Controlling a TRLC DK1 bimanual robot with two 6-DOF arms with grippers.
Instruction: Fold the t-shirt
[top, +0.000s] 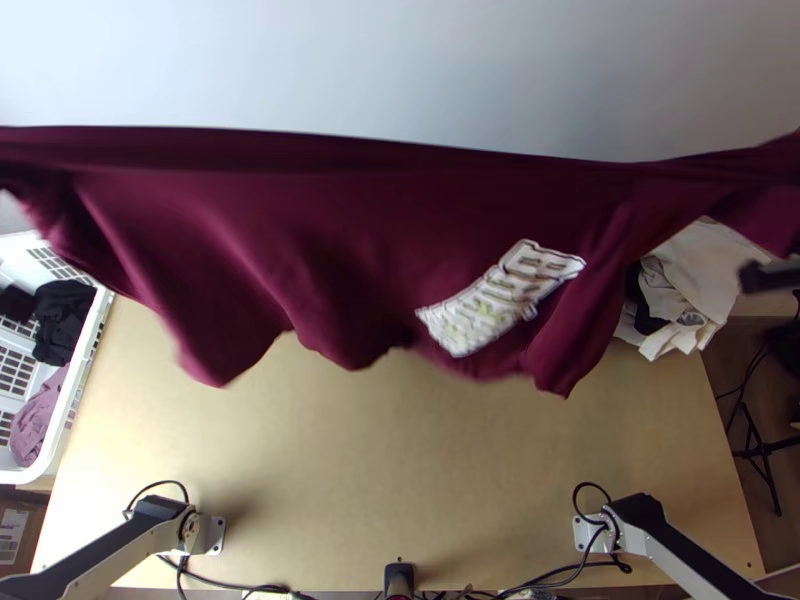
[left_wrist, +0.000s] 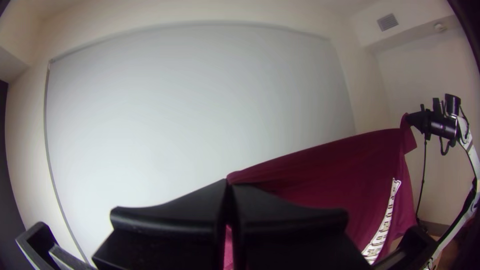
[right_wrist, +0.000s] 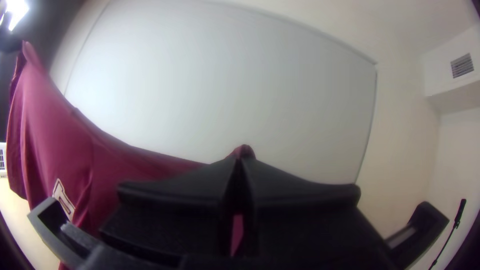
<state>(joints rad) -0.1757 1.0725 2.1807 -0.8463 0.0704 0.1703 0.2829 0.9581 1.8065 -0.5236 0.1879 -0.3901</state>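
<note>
We've got the maroon t-shirt hanging above the bench, stretched between our left end effector and right end effector, both clamped onto it.

Both ends of the T-shirt are cut off by the top view's side edges. Its hanging lower edge is blurred, and the pale lettering is too smeared to read. The shirt hides the far part of the table and some of the cream cloth. The white basket runs out past the left edge; the left arm and right arm past the bottom.
</note>
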